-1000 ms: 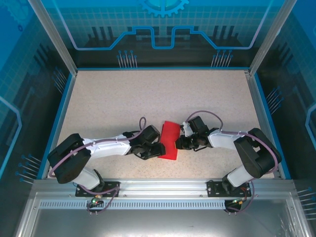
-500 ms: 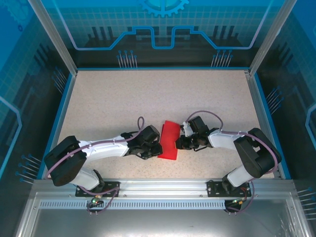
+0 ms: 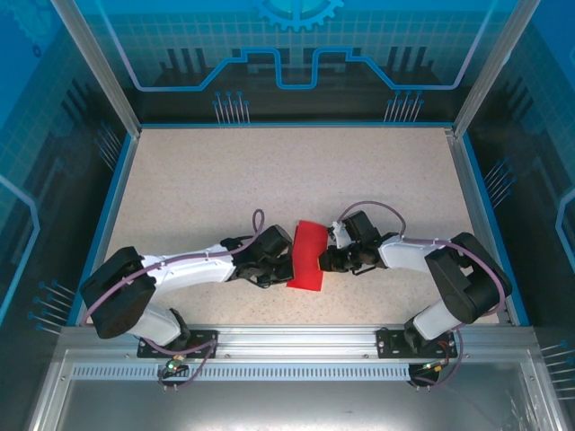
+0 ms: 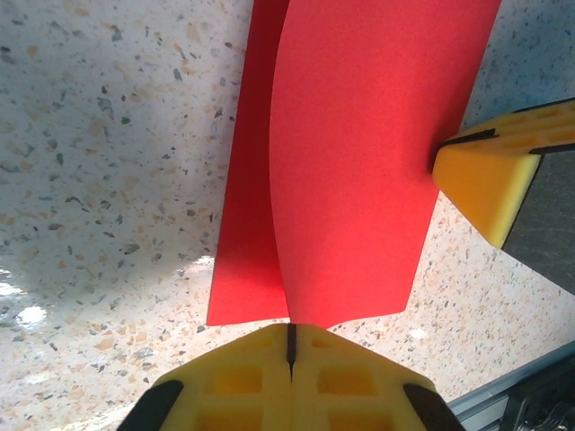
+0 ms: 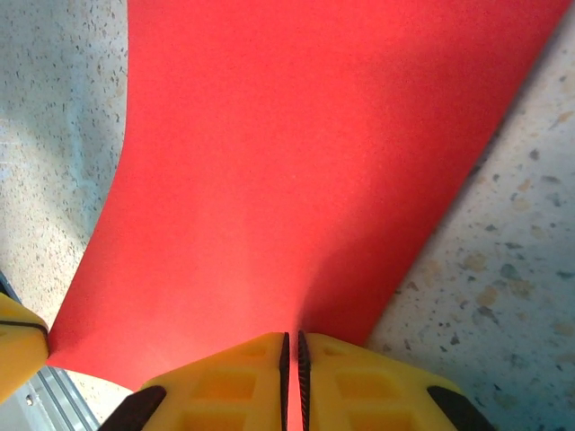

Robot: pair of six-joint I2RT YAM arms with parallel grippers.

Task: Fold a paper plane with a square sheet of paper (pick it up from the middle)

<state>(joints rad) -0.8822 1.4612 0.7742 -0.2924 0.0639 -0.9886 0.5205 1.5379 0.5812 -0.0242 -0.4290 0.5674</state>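
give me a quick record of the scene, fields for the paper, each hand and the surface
paper: thin bright red sheet of paper, two layers showing, top one bowed
left: left hand shut on the sheet's left edge
right: right hand slightly open at the opposite edge
surface: speckled beige tabletop
place: sheet sits between the two hands, near the front middle

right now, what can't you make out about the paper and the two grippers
- Top view: paper too small to tell creases; its side edges sit under the left gripper and right gripper.
- Left wrist view: paper's far end cut off by the top edge; pinched edge hidden between the yellow pads.
- Right wrist view: far end cut off the same way; near edge partly hidden by the pads.
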